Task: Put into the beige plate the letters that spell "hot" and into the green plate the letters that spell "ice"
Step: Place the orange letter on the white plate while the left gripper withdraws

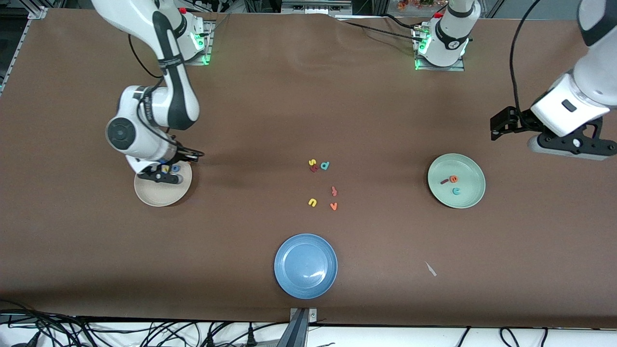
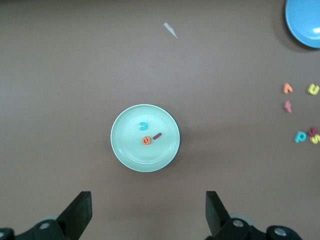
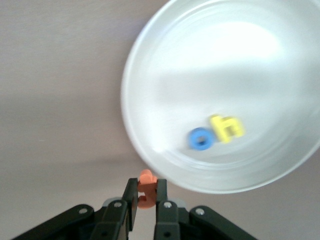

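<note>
Blue plate sits nearest the front camera, on the brown counter; a small pale scrap lies beside it toward the left arm's end. In the left wrist view the plate is cut off by the frame edge.

Loose letters lie farther from the camera than the blue plate: yellow u, orange v, reddish f-like letter, then a teal d beside a yellow piece overlapping a dark red one, too small to read.

Green plate, toward the left arm's end from the blue plate, holds the dark red i, orange e and teal c.

Beige plate, toward the right arm's end from the blue plate, is partly covered by the right gripper. Yellow h and blue o lie in it, touching.

No readable writing apart from the letters.

Right arm is bent low, its gripper over the beige plate's rim, clenched on the orange t. Left gripper waits up in the air, away from the green plate, fingers spread wide, holding nothing.
</note>
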Robot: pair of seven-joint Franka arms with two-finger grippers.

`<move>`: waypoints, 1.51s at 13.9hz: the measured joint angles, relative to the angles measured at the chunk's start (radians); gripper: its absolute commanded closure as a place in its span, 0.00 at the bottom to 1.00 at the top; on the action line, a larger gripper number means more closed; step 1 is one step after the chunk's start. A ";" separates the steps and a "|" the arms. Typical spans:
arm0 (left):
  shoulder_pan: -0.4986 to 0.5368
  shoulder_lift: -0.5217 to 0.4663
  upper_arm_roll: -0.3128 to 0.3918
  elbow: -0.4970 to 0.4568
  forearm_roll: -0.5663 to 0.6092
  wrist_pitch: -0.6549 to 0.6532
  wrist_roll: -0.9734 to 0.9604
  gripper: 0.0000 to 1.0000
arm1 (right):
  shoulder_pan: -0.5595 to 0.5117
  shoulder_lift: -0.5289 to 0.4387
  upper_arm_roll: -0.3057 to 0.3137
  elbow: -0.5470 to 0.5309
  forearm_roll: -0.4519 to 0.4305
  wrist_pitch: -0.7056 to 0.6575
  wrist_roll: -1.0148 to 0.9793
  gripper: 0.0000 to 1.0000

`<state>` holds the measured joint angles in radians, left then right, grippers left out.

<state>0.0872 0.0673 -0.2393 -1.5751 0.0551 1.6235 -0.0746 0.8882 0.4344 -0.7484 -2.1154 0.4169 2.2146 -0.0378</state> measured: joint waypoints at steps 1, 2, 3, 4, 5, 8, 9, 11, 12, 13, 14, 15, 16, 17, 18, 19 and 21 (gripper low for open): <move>-0.039 -0.044 0.036 -0.054 0.000 0.016 -0.014 0.00 | -0.011 0.000 -0.019 -0.003 0.000 0.000 -0.060 0.88; -0.064 -0.079 0.060 -0.092 -0.003 0.024 -0.019 0.00 | -0.028 0.001 -0.027 -0.002 0.000 0.001 -0.105 0.54; -0.076 -0.105 0.073 -0.115 -0.011 0.026 -0.019 0.00 | -0.044 0.001 -0.029 -0.002 0.000 0.003 -0.139 0.02; -0.078 -0.123 0.079 -0.129 -0.020 0.027 -0.019 0.00 | -0.054 0.002 -0.029 0.002 0.000 0.005 -0.161 0.00; -0.078 -0.133 0.083 -0.135 -0.022 0.027 -0.019 0.00 | -0.057 0.005 -0.029 0.014 0.000 0.004 -0.168 0.00; -0.080 -0.136 0.099 -0.136 -0.043 0.031 -0.019 0.00 | -0.054 0.019 -0.024 0.094 0.002 -0.094 -0.119 0.00; -0.080 -0.135 0.103 -0.136 -0.060 0.031 -0.019 0.00 | -0.050 0.021 -0.021 0.128 0.003 -0.138 -0.064 0.00; -0.080 -0.133 0.107 -0.136 -0.065 0.028 -0.019 0.00 | -0.029 0.021 -0.017 0.184 0.003 -0.207 0.069 0.00; -0.080 -0.133 0.108 -0.136 -0.065 0.027 -0.019 0.00 | -0.015 0.021 -0.016 0.209 0.003 -0.234 0.138 0.00; -0.081 -0.132 0.107 -0.136 -0.065 0.026 -0.019 0.00 | -0.002 0.021 -0.015 0.232 0.003 -0.256 0.198 0.00; -0.081 -0.132 0.107 -0.136 -0.065 0.024 -0.019 0.00 | 0.005 0.021 -0.014 0.261 0.003 -0.283 0.244 0.00; -0.081 -0.132 0.107 -0.136 -0.065 0.020 -0.019 0.00 | 0.007 0.019 -0.015 0.298 0.003 -0.326 0.276 0.00; -0.081 -0.132 0.107 -0.136 -0.065 0.019 -0.019 0.00 | 0.007 0.018 -0.020 0.350 0.003 -0.385 0.294 0.00; -0.081 -0.132 0.108 -0.136 -0.065 0.019 -0.019 0.00 | 0.005 0.017 -0.033 0.406 0.003 -0.440 0.306 0.00; -0.081 -0.131 0.108 -0.136 -0.065 0.019 -0.019 0.00 | 0.003 0.016 -0.048 0.457 0.003 -0.479 0.311 0.00; -0.081 -0.131 0.108 -0.136 -0.065 0.019 -0.019 0.00 | 0.000 0.015 -0.064 0.497 0.003 -0.501 0.312 0.00; -0.081 -0.131 0.107 -0.136 -0.065 0.019 -0.019 0.00 | -0.016 0.013 -0.081 0.540 0.003 -0.514 0.312 0.00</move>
<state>0.0060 -0.0640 -0.1319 -1.7109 -0.0096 1.6424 -0.0940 0.8720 0.4472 -0.8298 -1.5751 0.4197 1.7008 0.2739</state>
